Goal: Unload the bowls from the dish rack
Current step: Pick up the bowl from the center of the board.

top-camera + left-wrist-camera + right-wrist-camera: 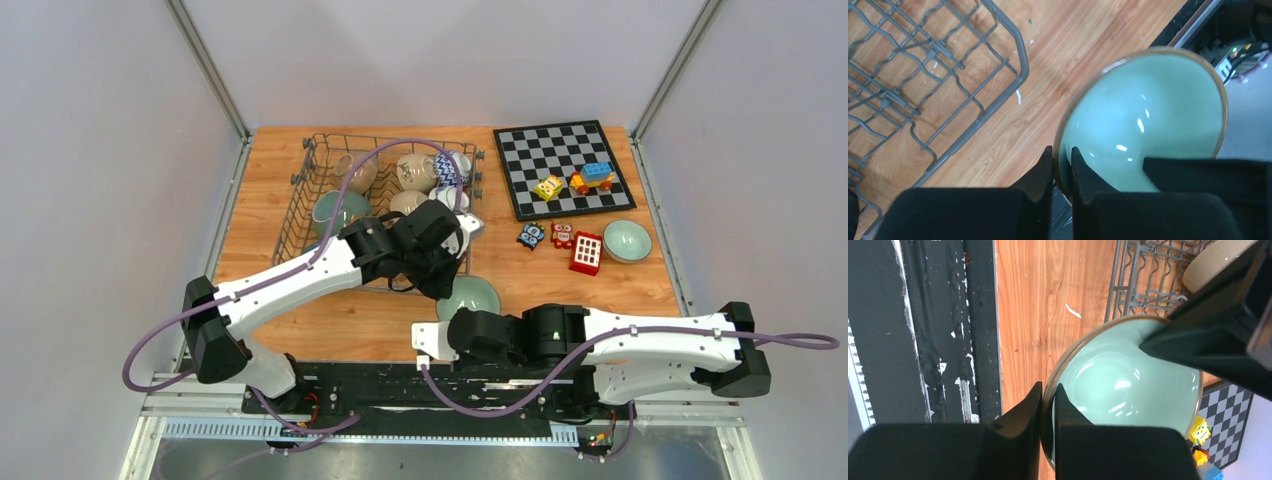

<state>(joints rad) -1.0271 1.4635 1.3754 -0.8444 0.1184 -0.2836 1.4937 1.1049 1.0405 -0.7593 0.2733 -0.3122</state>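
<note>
The pale green bowl (1148,110) has a brown rim; the dish rack (296,205) is grey, the chessboard (560,165) black-and-white checked, the table (590,290) orange wood-grain.

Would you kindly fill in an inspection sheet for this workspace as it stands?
Surface: wooden table, a few white flecks near the rack.
Job's things: dish rack holds several bowls; one green bowl is out in front of it; a second green bowl sits at the right.
Clutter: chessboard with toy blocks on it, more toys just off its near edge.
Tools: left tool and right tool both pinch the green bowl's rim.
Cables: purple cable arcs over the rack.
Surroundings: grey walls, metal frame posts, a black strip and a rail along the near edge.
</note>
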